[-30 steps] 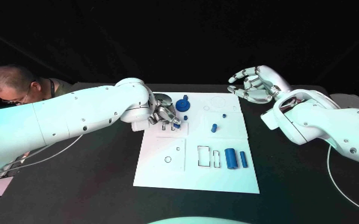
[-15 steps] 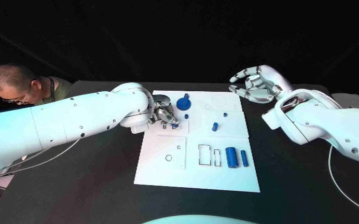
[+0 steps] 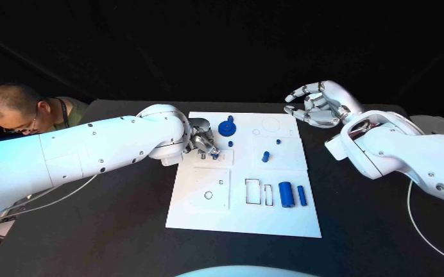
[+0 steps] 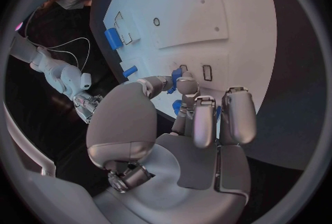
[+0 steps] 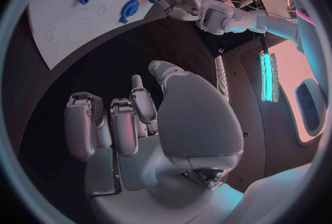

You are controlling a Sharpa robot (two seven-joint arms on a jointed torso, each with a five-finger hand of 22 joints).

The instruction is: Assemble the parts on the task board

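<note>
1. A white board lies flat in the middle of a black table, with outlined slots drawn on it.
2. Small blue parts sit on the board: a round gear near the far edge, a short peg near the centre, and two cylinders lying side by side toward the near right.
3. The left hand is down at the board's far left part, just beside the gear. In the left wrist view its fingers curl inward with a small blue part pinched at the fingertips, close over the board.
4. The right hand hovers above the table off the board's far right corner, well apart from the parts. Its fingers are partly curled and spread, and it holds nothing.
</note>
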